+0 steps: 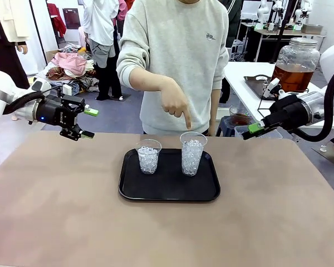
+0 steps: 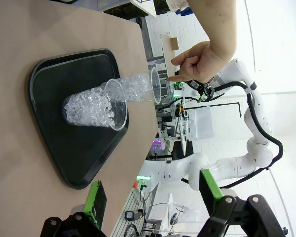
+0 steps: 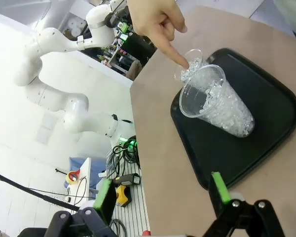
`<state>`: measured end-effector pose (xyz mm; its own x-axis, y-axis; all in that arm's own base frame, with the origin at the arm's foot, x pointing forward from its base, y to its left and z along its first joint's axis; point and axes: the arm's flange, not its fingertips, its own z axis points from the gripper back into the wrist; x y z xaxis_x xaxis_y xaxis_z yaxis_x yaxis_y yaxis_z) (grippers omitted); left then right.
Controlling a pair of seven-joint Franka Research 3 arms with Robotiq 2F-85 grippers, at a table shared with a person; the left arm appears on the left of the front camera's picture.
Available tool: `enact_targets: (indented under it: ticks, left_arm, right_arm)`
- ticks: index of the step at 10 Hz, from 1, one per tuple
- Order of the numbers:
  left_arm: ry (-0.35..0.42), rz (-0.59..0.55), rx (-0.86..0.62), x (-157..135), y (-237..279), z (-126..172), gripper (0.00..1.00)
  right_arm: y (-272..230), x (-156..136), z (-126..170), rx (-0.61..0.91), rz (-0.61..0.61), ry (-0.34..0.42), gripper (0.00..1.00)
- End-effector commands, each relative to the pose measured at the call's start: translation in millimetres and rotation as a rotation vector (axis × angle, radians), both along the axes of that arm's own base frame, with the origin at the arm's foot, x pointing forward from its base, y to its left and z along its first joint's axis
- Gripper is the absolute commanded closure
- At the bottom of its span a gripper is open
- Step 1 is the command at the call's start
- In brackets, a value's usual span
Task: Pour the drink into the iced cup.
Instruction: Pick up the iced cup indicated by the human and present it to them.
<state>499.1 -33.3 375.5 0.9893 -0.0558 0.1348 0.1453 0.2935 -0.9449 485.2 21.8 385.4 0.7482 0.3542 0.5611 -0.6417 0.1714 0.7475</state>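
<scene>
Since it bears all the rest, table [image 1: 50,222]: tan-brown top, running from the left edge to the right edge of the near scene.
person [image 1: 175,61]: stands at the far side in a pale grey sweatshirt, one arm bent and reaching down over the tray.
tray [image 1: 131,189]: black with rounded corners, flat on the middle of the table, holding both cups.
jar [image 1: 296,53]: large clear glass jar with a lid, on a white side table [image 1: 239,78] at the far right, well apart from the tray.
drink [image 1: 292,78]: amber-brown liquid filling the lower part of the jar.
left gripper [image 1: 89,123]: hangs above the left part of the table, left of the tray and well apart from it. Its jaws are spread wide with nothing between them, as the left wrist view [image 2: 153,195] also shows.
right gripper [image 1: 256,129]: hangs at the table's far right edge, clear of the tray. Its jaws are fully parted and empty, seen best in the right wrist view [image 3: 162,192].
tall cup [image 1: 192,154]: clear plastic, upright on the right half of the tray, packed with ice.
short cup [image 1: 148,157]: clear plastic, upright on the left half of the tray, also full of ice and apart from the tall cup.
hand [image 1: 175,103]: index finger points straight down, its tip just above the tall cup's far rim. Whether it touches the rim cannot be told.
</scene>
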Motion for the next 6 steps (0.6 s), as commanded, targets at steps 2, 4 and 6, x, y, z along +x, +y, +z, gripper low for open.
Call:
enact_targets:
  ticks: [2,4,6]
  left_arm:
    - [-0.006,0.004,0.003,-1.0,-0.1,3.0,0.0]
    - [-0.006,0.004,0.003,-1.0,-0.1,3.0,0.0]
    - [-0.006,0.004,0.003,-1.0,-0.1,3.0,0.0]
  right_arm:
    - [0.0,0.0,0.0,0.0,0.0,0.0,0.0]
    - [15.1,7.2,5.9,0.011,0.003,-0.248,0.0]
    - [18.7,13.9,-8.4,0.064,0.008,-0.414,0.0]
